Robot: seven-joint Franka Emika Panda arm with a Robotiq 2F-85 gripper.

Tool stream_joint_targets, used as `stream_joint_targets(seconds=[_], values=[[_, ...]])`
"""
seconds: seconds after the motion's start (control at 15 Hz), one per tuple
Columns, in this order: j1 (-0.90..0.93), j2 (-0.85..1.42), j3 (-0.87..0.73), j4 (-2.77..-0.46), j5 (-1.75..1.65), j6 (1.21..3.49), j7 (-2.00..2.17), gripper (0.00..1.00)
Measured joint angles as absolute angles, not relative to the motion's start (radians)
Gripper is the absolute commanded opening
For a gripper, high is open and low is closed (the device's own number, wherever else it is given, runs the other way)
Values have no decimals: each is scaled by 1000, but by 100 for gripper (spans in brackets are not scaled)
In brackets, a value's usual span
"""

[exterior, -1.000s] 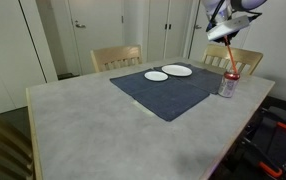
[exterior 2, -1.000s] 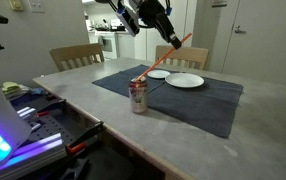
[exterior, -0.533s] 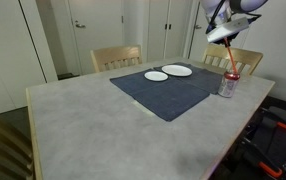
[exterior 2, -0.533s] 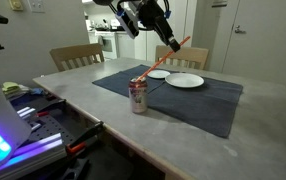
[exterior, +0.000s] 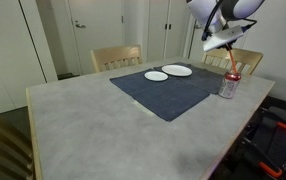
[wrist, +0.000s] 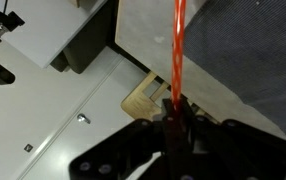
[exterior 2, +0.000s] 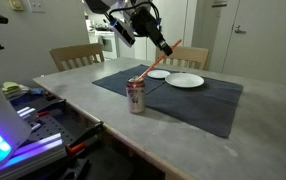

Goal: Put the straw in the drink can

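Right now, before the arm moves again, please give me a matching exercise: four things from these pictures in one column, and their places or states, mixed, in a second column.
Things:
1. straw
2. drink can
3. white plates
4. mat

Places or states:
A. dark, lying flat on the table
B. upright near the mat's corner
C. slanted, pinched in the shut jaws
D. side by side on the mat

Pairs: 1-C, 2-B, 3-D, 4-A
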State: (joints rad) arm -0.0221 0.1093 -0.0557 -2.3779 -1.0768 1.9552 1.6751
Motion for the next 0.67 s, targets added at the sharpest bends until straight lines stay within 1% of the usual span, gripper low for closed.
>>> stream_joint_targets(seconds=[0.27, 0.67], values=[[-5, 178, -54, -2329, -1077, 1889, 1755, 2], [-3, 245, -54, -2250, -1076, 1825, 1765, 2]])
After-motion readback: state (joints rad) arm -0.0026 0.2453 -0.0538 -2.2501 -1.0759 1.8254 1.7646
